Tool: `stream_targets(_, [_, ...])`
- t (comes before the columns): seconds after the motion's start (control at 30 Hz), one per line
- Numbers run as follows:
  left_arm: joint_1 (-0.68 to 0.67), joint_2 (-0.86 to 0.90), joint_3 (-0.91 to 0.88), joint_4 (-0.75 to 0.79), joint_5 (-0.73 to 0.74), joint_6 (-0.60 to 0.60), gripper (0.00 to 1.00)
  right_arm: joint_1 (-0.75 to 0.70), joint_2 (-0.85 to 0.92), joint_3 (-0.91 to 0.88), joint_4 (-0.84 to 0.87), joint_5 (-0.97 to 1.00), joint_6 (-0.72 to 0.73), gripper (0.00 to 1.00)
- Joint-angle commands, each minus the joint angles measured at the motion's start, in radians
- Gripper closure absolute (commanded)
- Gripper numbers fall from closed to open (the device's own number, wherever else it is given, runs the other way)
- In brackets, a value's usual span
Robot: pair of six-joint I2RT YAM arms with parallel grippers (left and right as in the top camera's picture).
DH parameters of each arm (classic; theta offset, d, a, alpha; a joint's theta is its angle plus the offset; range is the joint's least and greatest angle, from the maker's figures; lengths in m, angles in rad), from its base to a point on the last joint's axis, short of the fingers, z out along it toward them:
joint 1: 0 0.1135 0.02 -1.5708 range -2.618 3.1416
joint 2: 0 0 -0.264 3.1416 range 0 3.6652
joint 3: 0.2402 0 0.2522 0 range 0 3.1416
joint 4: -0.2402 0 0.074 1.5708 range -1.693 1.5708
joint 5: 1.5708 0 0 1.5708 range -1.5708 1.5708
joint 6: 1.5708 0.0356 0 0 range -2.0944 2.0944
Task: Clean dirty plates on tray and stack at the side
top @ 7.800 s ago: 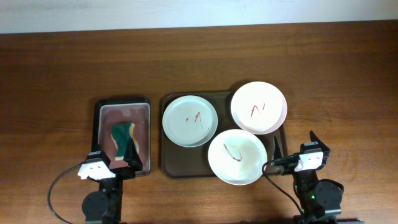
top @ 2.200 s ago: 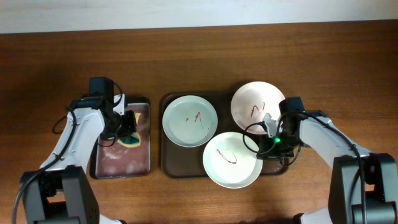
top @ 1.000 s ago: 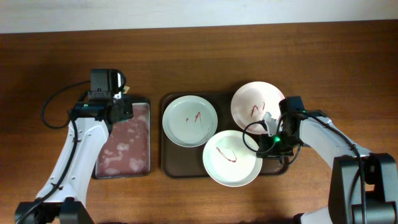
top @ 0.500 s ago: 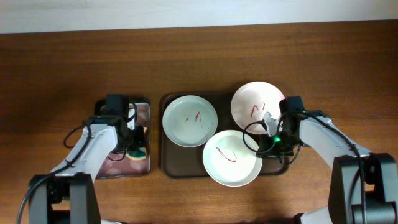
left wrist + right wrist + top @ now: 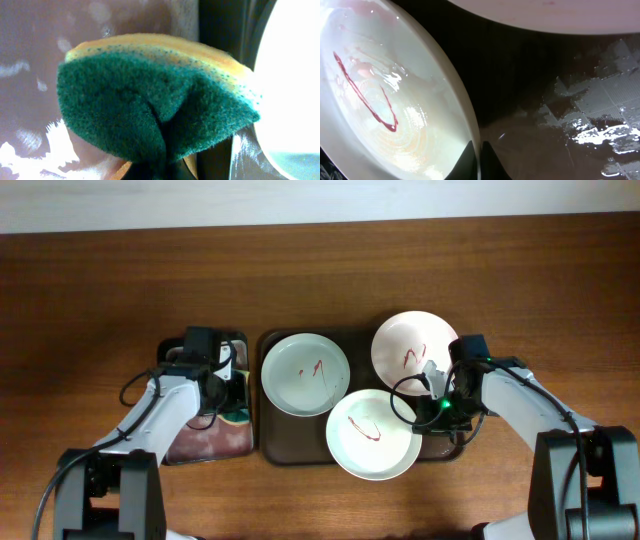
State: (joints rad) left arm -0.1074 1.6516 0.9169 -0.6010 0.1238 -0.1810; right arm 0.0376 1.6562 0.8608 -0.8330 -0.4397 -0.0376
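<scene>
As left jaws, gripping the sponge (image 5: 155, 100), reach the tray (image 5: 290, 445), right jaws apparently pinch the front plate (image 5: 375, 435) for wiping.

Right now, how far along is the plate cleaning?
Done: nothing; the left plate, back plate and front plate all carry red marks on the tray. In hand: left gripper holds the sponge; right gripper pinches the front plate's rim. Left: wiping and stacking all three.

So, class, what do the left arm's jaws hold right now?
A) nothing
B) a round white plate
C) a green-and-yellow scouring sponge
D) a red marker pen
C: the left wrist view shows the green-and-yellow scouring sponge creased at the bottom, where the left jaws pinch it.
</scene>
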Motion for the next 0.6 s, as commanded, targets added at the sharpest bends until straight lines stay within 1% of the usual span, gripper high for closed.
stream_targets(0.0, [-0.002, -0.038, 0.097, -0.052, 0.000, -0.008, 1.00, -0.005, 0.002, 0.015, 0.000, -0.021, -0.006, 0.96])
stream_targets(0.07, [-0.002, -0.060, 0.130, -0.078, -0.001, -0.008, 1.00, -0.005, 0.002, 0.015, 0.000, -0.021, -0.006, 0.96])
stream_targets(0.13, [-0.002, -0.082, 0.151, -0.101, -0.036, -0.008, 1.00, -0.005, 0.002, 0.015, 0.000, -0.021, -0.006, 0.96])
stream_targets(0.3, [-0.002, -0.144, 0.165, -0.126, -0.164, -0.008, 1.00, -0.005, 0.002, 0.015, 0.000, -0.021, -0.006, 0.96])
stream_targets(0.43, [-0.002, -0.166, 0.165, -0.115, -0.335, -0.009, 1.00, -0.005, 0.002, 0.015, 0.000, -0.020, -0.006, 0.96])
stream_targets(0.5, [-0.002, -0.166, 0.165, -0.116, -0.371, -0.009, 1.00, -0.005, 0.002, 0.015, 0.000, -0.020, -0.006, 0.96])
stream_targets(0.57, [-0.002, -0.166, 0.165, -0.115, -0.376, -0.009, 1.00, -0.005, 0.002, 0.015, 0.000, -0.020, -0.006, 0.96])
